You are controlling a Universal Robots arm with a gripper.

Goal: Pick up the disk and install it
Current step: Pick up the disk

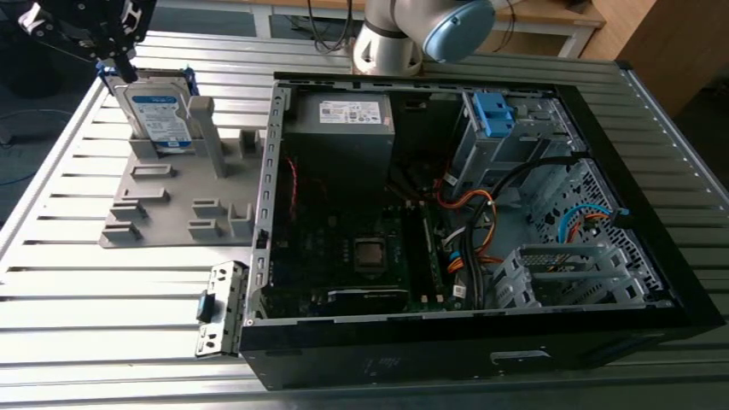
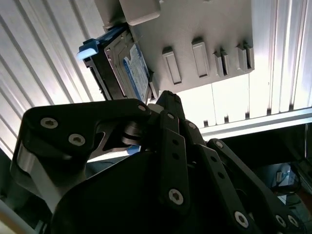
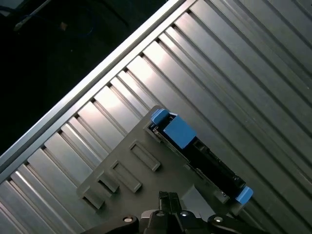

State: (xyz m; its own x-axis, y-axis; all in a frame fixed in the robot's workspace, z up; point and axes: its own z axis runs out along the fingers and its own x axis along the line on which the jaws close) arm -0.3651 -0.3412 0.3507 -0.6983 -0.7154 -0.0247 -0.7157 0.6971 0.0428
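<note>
Count of task items: one disk (image 1: 157, 120), a silver drive with a white-and-blue label in a blue caddy. It stands upright on edge in a slot of the one grey fixture plate (image 1: 171, 205), at the plate's far end in the exterior view. The plate lies flat on the slatted aluminium table (image 1: 114, 282), on the exterior view's left of the one open computer case (image 1: 456, 359).

My pincer (image 1: 119, 61): one, hanging just above the top edge of the disk, by its blue caddy corner. Open or closed: I cannot tell. Contact with the disk: I cannot tell either.

Second wrist view: my pincer (image 2: 165, 100) is dark in the foreground, its tip close beside the disk (image 2: 134, 68), label face visible, drive seated in the fixture plate (image 2: 204, 24) over the table (image 2: 44, 58).

First wrist view: disk (image 3: 214, 165) seen edge-on, two blue caddy ends showing, one at each end of the dark edge. It sits at the border of the fixture plate (image 3: 161, 165). My pincer (image 3: 168, 200) is near it, with the table (image 3: 234, 63) beyond.

Inside the case, exterior view: one grey power supply box (image 1: 341, 141) carrying one white sticker, and one blue plastic bracket (image 1: 492, 113) in the drive cage, with no drive in it. One loose metal bracket (image 1: 222, 307) lies on the table just beside the case's near corner.
</note>
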